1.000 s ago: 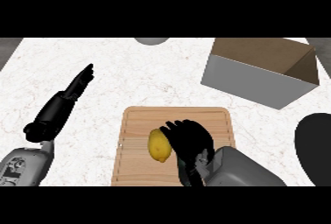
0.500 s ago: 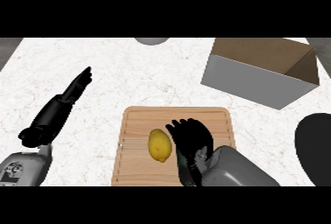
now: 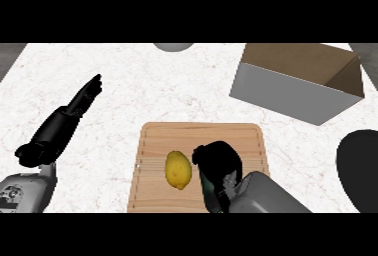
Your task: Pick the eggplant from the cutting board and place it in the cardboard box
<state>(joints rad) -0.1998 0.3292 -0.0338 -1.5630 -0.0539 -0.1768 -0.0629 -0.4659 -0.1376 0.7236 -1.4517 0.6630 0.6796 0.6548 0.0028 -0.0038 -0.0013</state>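
A yellow oval eggplant [image 3: 178, 169] lies lengthwise on the wooden cutting board [image 3: 162, 137], left of the board's middle. My right hand [image 3: 219, 164] hovers over the board just to the right of the eggplant. Its fingers are curled in, its thumb side almost touches the eggplant, and it holds nothing. The cardboard box [image 3: 290, 93], grey outside and brown inside, stands open at the back right, tilted away from the board. My left hand [image 3: 76, 106] rests at the left with straight fingers pointing away from me, well clear of the board.
A grey round bowl [image 3: 173, 46] peeks in at the counter's far edge. A large dark round object [image 3: 362, 170] sits at the right edge, below the box. White marble counter [image 3: 170, 95] lies between the board and the box.
My right hand has slid slightly right, off the eggplant's upper end, and its fingers have drawn in a little. The eggplant and left hand have shifted slightly left.
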